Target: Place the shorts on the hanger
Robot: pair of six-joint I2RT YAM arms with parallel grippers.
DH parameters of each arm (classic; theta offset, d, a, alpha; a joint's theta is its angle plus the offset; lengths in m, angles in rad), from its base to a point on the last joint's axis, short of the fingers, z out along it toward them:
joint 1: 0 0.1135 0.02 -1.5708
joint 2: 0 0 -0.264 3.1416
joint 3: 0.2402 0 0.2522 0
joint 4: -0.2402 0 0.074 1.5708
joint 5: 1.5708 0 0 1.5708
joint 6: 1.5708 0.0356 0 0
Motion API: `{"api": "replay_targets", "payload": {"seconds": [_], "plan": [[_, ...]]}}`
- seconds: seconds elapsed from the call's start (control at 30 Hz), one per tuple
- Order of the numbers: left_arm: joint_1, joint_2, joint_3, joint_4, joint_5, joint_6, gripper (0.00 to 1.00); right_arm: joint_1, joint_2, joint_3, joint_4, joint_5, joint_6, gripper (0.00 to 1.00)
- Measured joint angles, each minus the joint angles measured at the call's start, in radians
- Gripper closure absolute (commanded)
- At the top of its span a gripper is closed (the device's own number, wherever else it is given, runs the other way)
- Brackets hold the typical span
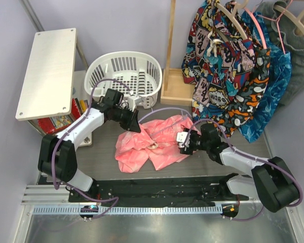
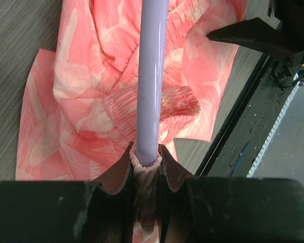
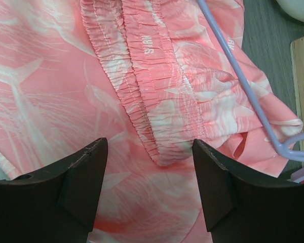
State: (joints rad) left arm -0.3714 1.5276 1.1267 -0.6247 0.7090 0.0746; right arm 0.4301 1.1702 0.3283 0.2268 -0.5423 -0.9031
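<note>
The grey wood-grain table (image 1: 104, 152) carries the crumpled pink shorts (image 1: 149, 144) at its middle, a white slatted basket (image 1: 106, 68) behind them to the left, and a pale wooden base (image 1: 176, 90) just right of the basket.

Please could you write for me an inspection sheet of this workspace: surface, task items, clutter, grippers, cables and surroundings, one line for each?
Surface: grey wood-grain table, partly under cloth.
Job's things: the shorts lie crumpled on the table; the hanger runs over them.
Clutter: white basket, white board, wooden stand.
Grippers: left gripper shut on the hanger, some fabric pinched too; right gripper open above the waistband.
Cables: purple cable loops over the basket.
Surroundings: comic-print garments and blue garment hang at the right; pale walls.
</note>
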Motion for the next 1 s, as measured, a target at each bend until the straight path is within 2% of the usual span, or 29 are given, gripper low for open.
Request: {"api": "replay_targets", "payload": {"seconds": [0.27, 0.37, 0.47, 0.57, 0.7, 0.8, 0.97, 1.0], "plan": [[0.005, 0.002, 0.008, 0.000, 0.011, -0.010, 1.00, 0.000, 0.080, 0.004, 0.121, 0.006, -0.015, 0.31], [0.005, 0.007, 0.008, 0.000, 0.011, -0.010, 1.00, 0.000, 0.092, 0.015, 0.142, 0.006, -0.005, 0.40], [0.005, 0.015, 0.010, 0.000, 0.011, -0.010, 1.00, 0.000, 0.112, 0.025, 0.159, 0.010, -0.007, 0.46], [0.006, 0.026, 0.017, 0.000, 0.020, -0.011, 1.00, 0.000, 0.156, 0.028, 0.198, 0.036, -0.008, 0.43], [0.014, 0.043, 0.022, 0.001, 0.056, -0.018, 0.99, -0.008, 0.192, 0.028, 0.219, 0.050, -0.037, 0.34], [0.026, 0.070, 0.033, 0.002, 0.077, -0.023, 1.00, -0.014, 0.182, 0.026, 0.218, 0.038, -0.076, 0.33], [0.034, 0.078, 0.033, 0.004, 0.088, -0.023, 1.00, -0.016, 0.190, 0.010, 0.261, 0.040, -0.108, 0.45], [0.034, 0.078, 0.033, 0.004, 0.092, -0.023, 1.00, -0.016, 0.201, 0.012, 0.272, 0.044, -0.108, 0.55]]}}
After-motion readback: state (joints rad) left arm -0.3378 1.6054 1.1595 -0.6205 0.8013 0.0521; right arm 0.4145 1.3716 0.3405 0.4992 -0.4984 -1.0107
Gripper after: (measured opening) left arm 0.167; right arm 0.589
